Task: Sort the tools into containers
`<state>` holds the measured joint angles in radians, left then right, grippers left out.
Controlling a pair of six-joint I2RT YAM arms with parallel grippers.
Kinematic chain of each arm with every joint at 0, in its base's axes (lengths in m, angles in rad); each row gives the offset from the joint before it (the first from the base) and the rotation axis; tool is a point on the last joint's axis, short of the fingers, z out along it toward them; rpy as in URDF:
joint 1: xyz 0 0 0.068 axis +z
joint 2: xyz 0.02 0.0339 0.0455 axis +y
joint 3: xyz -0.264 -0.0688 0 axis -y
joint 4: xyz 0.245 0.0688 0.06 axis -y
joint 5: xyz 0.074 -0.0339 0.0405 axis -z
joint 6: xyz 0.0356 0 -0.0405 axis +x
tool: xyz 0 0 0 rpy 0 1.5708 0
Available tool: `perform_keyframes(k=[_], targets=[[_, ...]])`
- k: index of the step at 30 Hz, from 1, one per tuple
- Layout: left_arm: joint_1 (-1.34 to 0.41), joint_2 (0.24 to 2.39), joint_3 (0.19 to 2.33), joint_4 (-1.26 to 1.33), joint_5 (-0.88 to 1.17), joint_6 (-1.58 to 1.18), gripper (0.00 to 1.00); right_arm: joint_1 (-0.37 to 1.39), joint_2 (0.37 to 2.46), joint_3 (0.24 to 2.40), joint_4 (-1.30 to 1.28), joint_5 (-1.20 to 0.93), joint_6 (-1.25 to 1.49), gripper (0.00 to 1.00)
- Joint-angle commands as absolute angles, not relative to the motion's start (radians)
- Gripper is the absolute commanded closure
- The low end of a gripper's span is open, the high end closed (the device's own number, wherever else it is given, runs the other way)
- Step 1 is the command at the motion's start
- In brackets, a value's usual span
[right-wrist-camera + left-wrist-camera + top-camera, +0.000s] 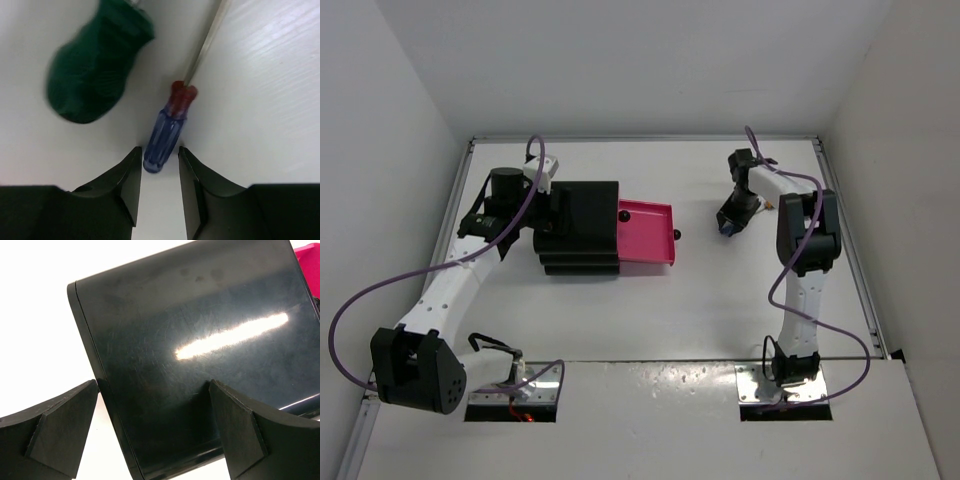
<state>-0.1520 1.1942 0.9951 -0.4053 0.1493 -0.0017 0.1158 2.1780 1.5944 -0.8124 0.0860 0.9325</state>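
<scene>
The right gripper (160,167) stood closed to a narrow gap around the butt end of the blue-handled screwdriver (165,132); whether its fingers actually pinched the handle could not be told. The green-handled tool (95,65), blurred, lay just beside it on the left, apart from the fingers.

The left gripper (152,390) hung wide open and held nothing, with the glossy top of the black cabinet (200,330) beneath it.

The top view showed the magenta drawer (645,245) pulled out to the cabinet's right, its black knob (677,236) facing the right arm and well apart from it. There the screwdriver was a mere blue speck at the gripper's tip.

The white table (720,320) was walled in by plain white panels.
</scene>
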Motion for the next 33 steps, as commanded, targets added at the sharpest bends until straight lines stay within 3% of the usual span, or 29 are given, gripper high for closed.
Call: perform_keyframes(k=[1,13,23,33], targets=[[-0.163,1.209,0.953,-0.506,0.137,0.002,0.01,0.121,2.149,1.56,-0.824,0.15,0.897,0.65],[-0.163,1.19,0.943,-0.506,0.137,0.002,0.01,0.112,2.073,1.427,-0.824,0.261,0.761,0.65],[-0.163,1.19,0.943,-0.506,0.155,0.002,0.01,0.054,1.916,1.267,-0.675,0.291,0.572,0.67],[-0.163,1.181,0.934,-0.506,0.164,0.011,0.01,-0.009,1.763,1.08,-0.416,0.056,0.313,0.67]])
